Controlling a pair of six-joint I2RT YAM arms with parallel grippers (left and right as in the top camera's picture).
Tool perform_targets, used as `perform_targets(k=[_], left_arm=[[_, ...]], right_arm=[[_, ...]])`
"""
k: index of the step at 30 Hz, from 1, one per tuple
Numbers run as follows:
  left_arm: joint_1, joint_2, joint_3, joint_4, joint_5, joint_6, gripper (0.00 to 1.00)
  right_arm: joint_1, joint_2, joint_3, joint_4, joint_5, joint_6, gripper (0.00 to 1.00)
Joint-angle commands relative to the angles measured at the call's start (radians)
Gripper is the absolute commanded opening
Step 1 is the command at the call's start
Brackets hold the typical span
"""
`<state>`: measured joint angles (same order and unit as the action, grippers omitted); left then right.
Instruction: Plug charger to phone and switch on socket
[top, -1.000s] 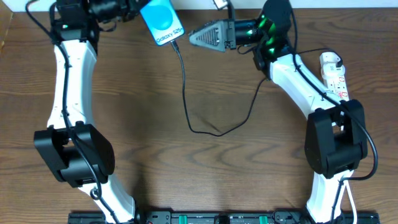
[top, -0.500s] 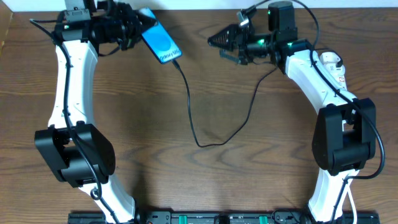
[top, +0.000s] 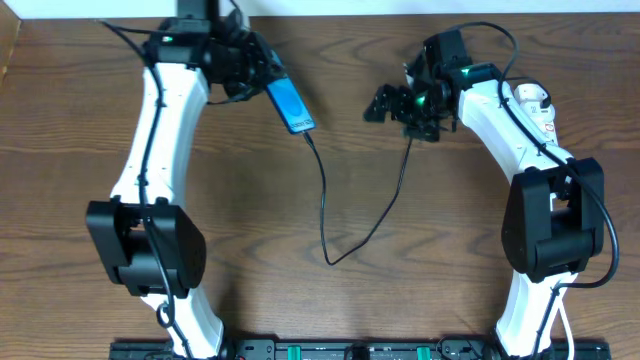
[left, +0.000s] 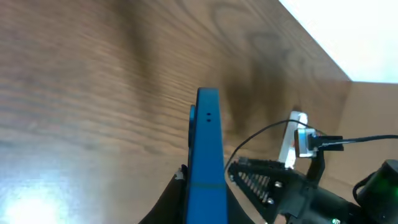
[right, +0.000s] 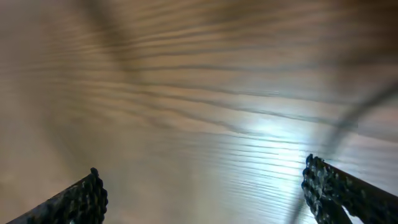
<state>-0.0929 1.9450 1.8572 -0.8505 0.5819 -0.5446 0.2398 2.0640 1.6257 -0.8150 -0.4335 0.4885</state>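
The phone (top: 293, 106), blue screen lit, hangs tilted above the table's back left, and my left gripper (top: 272, 82) is shut on its upper end. In the left wrist view the phone (left: 206, 137) shows edge-on between the jaws of the left gripper (left: 205, 182). The charger (top: 325, 200), a thin black cable, meets the phone's lower end, loops down the table's middle and rises toward the right arm. My right gripper (top: 380, 105) is open and empty, a short way right of the phone; the right gripper (right: 208, 186) sees only blurred wood. The socket (top: 541, 118) lies at the far right.
The right arm's black gripper body (left: 273, 183) fills the lower right of the left wrist view, close beside the phone. A white wall edge (top: 330, 8) runs along the table's back. The cable's loop (top: 335, 258) lies on the wood between the two arms.
The left arm has carried the phone right and down, toward the table's middle. The right gripper has turned and drawn back a little, still open. The cable loop has shifted right.
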Motion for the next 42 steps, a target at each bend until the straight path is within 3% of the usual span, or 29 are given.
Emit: perform_targets(k=[1,8,19,37,42], left_arm=[[-0.029,0.007,0.009,0.039,-0.053,-0.003,0.08],[-0.049,0.098,0.009,0.054,-0.051,-0.041,0.09],[-0.055,0.266,0.009,0.059,0.005,-0.058,0.09],[-0.109,0.372,0.009,0.067,0.013,-0.024,0.08],[-0.109,0.372,0.009,0.083,0.134,-0.024,0.08]], right_arm=[[0.01,-0.005,-0.006,-0.05,0.202,-0.019,0.99],[0.022,-0.005,-0.054,-0.12,0.312,-0.019,0.99],[0.022,-0.005,-0.13,-0.132,0.312,-0.019,0.99],[0.02,-0.005,-0.13,-0.137,0.262,-0.019,0.99],[0.02,-0.005,-0.13,-0.135,0.262,-0.019,0.99]])
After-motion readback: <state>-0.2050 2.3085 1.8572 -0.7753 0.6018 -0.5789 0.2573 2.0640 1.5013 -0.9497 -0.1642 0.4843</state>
